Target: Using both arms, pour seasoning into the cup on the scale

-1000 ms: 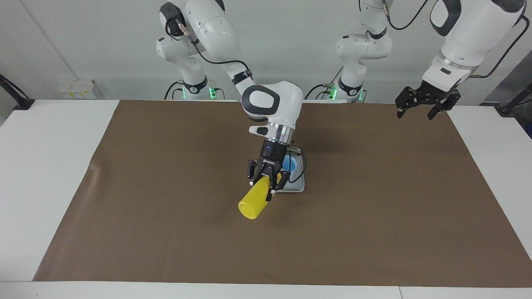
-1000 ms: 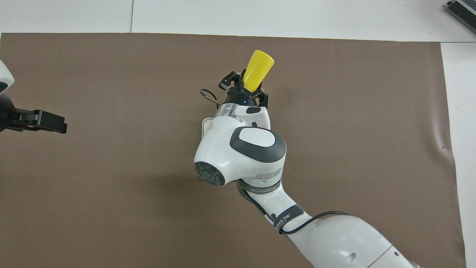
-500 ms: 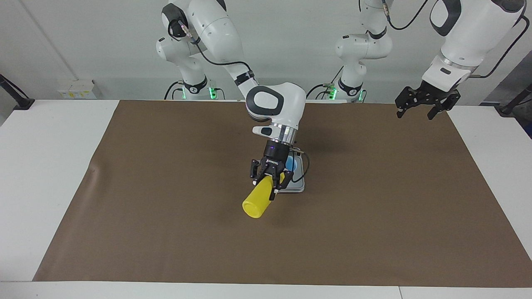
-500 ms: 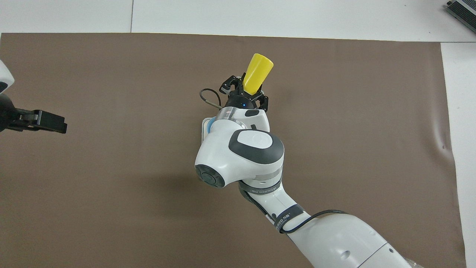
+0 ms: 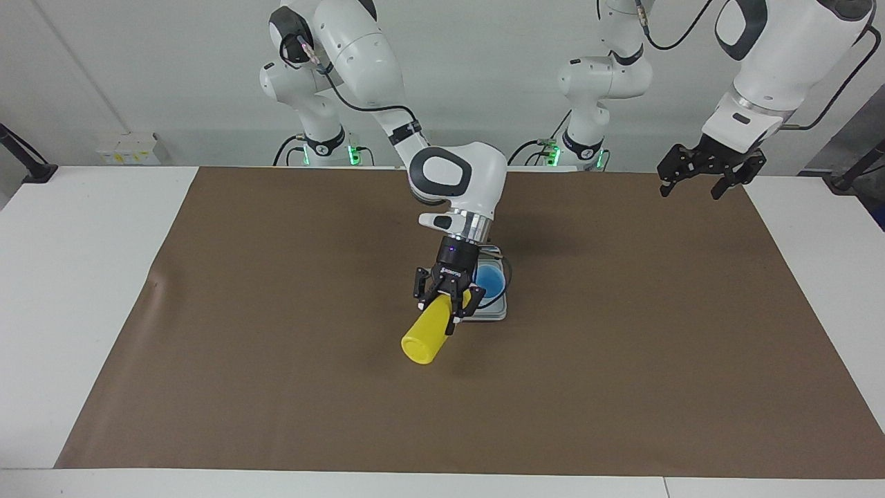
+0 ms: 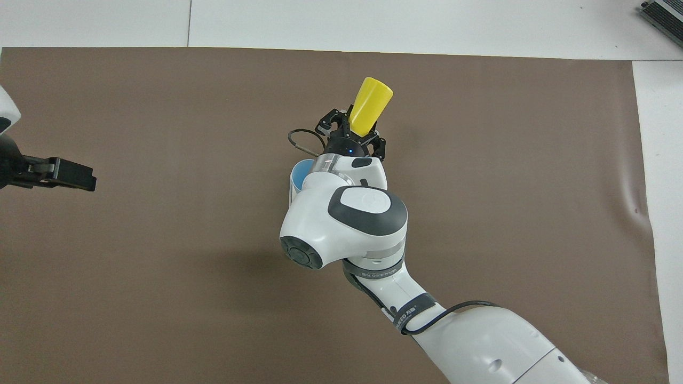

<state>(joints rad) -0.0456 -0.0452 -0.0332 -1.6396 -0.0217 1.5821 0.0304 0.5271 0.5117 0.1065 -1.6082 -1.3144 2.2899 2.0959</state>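
Right gripper (image 5: 448,304) clamped on yellow squeeze bottle (image 5: 426,336), bottle tipped, base pointing away from robots, over scale (image 5: 489,312) edge. Pale-blue cup (image 5: 489,280) on scale, mid-mat. Left gripper (image 5: 711,174) waits raised over brown mat (image 5: 622,360) corner, fingers apart.

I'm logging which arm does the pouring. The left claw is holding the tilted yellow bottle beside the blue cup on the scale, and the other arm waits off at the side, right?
Not quite: the right claw holds the tilted yellow bottle beside the blue cup on the scale. The left claw waits open at the left arm's end of the table. The facing view shows which base each arm comes from.
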